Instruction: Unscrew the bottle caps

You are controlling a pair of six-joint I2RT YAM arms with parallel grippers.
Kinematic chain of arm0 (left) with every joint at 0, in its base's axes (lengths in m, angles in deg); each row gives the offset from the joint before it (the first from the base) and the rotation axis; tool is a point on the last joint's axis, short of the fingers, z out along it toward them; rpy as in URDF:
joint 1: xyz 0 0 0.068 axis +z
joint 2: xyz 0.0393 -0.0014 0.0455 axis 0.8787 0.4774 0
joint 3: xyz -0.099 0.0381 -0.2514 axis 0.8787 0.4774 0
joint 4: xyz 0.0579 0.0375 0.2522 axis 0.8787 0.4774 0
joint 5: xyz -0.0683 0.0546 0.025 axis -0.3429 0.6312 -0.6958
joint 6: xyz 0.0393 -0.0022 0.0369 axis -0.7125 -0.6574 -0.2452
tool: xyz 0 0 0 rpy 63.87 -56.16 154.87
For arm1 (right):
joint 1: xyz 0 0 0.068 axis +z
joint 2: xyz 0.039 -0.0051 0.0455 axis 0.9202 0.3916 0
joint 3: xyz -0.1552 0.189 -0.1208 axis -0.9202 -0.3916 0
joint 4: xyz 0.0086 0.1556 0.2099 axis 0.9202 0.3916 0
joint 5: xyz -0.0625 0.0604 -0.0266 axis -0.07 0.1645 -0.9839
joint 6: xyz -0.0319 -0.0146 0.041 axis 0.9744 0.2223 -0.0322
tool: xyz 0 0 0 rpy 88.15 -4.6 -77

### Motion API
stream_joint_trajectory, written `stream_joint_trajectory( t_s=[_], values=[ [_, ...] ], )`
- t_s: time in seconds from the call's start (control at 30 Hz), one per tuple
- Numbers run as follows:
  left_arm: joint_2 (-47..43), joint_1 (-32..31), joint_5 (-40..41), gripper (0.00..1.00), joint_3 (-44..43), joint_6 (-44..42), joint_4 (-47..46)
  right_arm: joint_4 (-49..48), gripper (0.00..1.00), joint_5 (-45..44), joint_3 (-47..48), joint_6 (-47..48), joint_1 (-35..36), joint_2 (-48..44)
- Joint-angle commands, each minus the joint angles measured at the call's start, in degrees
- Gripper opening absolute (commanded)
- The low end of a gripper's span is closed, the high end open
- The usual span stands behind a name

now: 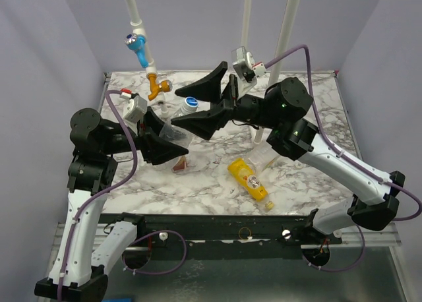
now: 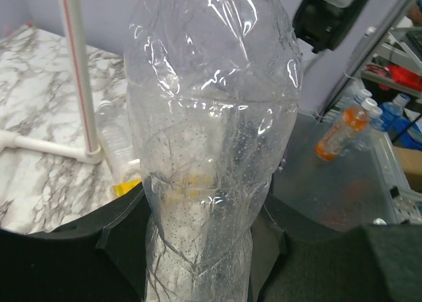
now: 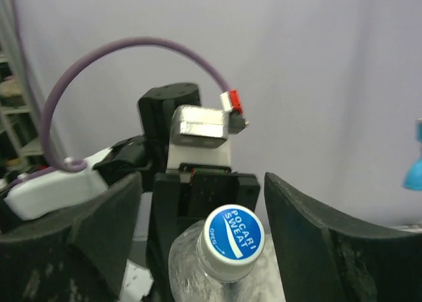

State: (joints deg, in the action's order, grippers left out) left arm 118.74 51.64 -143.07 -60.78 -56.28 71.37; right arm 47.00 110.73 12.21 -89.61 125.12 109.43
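Note:
My left gripper (image 1: 169, 137) is shut on the wider clear bottle (image 1: 175, 126) and holds it tilted above the marble table; in the left wrist view the bottle (image 2: 211, 117) fills the gap between the fingers (image 2: 79, 249). Its blue-and-white cap (image 1: 190, 104) points to the far right. My right gripper (image 1: 185, 108) is open, one finger on each side of that cap (image 3: 232, 239), not touching it. The brown bottle (image 1: 179, 162) lies below the left gripper. The yellow-orange bottle (image 1: 249, 178) lies at centre front, the slim clear bottle (image 1: 265, 158) just behind it.
White pipes (image 1: 140, 25) with a blue tap handle (image 1: 135, 43) and an orange valve (image 1: 158, 88) stand at the back left. More white poles (image 1: 285, 25) rise at the back right. The table's front edge (image 1: 217, 217) is near the yellow-orange bottle.

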Motion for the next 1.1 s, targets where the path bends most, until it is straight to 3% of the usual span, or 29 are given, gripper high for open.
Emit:
stream_joint_trajectory(
  t_s=[0.0, 0.13, 0.27, 0.43, 0.77, 0.87, 1.07],
  values=[
    [-1.9, 0.5, 10.6, 0.0, 2.1, -2.6, 0.1, 3.2, 0.83, -19.6, 1.4, 0.9, 0.5, -2.0],
    [-3.6, 0.5, 22.1, 0.0, 3.7, -8.9, 0.2, 8.5, 0.84, -30.1, 4.8, -1.1, 0.5, -0.7],
    [-3.9, 0.5, 28.5, 0.0, 4.1, -12.5, 0.1, 15.1, 0.85, -30.0, 9.3, -2.5, 0.5, 2.2],
    [-4.0, 0.5, 29.5, 0.0, 4.3, -14.1, 0.0, 25.0, 0.81, -29.9, 17.8, -3.2, 0.6, 7.7],
    [-4.3, 0.5, 30.0, 0.0, 3.8, -14.5, 0.1, 24.3, 0.62, -26.2, 17.2, -5.0, 0.5, 8.7],
    [-4.2, 0.5, 29.7, 0.0, 3.5, -14.2, 0.1, 23.8, 0.52, -25.7, 16.9, -5.2, 0.5, 8.8],
    [-4.1, 0.5, 25.7, 0.0, 3.3, -11.9, 0.0, 18.9, 0.16, -25.1, 12.1, -5.1, 0.5, 5.9]
  ],
)
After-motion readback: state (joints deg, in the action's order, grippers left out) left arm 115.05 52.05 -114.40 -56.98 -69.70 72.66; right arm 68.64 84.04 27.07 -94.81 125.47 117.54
